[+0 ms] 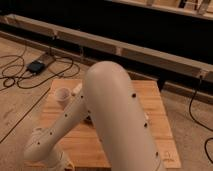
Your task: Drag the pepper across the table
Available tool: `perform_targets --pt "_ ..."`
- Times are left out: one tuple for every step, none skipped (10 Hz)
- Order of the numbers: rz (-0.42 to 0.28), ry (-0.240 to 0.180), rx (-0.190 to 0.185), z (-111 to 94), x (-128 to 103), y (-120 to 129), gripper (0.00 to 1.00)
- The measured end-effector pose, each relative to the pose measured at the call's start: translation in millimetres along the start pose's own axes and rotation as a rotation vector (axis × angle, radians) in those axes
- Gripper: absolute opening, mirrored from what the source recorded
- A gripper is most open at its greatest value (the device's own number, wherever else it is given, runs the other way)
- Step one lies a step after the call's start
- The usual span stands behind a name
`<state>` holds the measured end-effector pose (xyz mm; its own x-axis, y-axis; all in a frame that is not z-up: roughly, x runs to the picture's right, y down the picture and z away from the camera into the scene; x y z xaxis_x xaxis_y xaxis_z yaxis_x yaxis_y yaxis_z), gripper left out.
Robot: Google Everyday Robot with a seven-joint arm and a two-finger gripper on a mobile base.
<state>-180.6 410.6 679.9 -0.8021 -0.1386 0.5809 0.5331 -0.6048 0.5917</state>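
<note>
Arm is hiding the pepper; gripper is hanging at the table's near-left edge, its grip impossible to tell. Approach step, probably; next move is needing contact with the pepper.

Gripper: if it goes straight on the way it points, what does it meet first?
Probably the table, near its front left corner: the gripper sits at the picture's bottom left edge and seems to point downward.

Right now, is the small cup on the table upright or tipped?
Upright: the cup shows its round open rim facing up, near the table's far left corner. The gripper is hidden below the arm; the pepper isn't visible.
</note>
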Motion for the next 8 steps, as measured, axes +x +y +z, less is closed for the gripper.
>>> perform_targets --pt "-0.008 0.002 0.000 -2 -1 -3 0.48" --pt "-0.013 0.003 0.002 -3 -2 -5 0.56" --pt "-0.021 0.004 0.005 -4 -4 -8 0.68" --pt "-0.030 0.005 0.006 -4 -6 -11 0.76" --pt "-0.038 0.006 0.009 -5 -7 -14 0.80" --pt "-0.042 0.008 0.011 -5 -8 -16 0.80" --pt "-0.055 0.013 0.017 -6 -10 -20 0.80" --pt "-0.063 0.029 0.030 -8 -9 -24 0.80"
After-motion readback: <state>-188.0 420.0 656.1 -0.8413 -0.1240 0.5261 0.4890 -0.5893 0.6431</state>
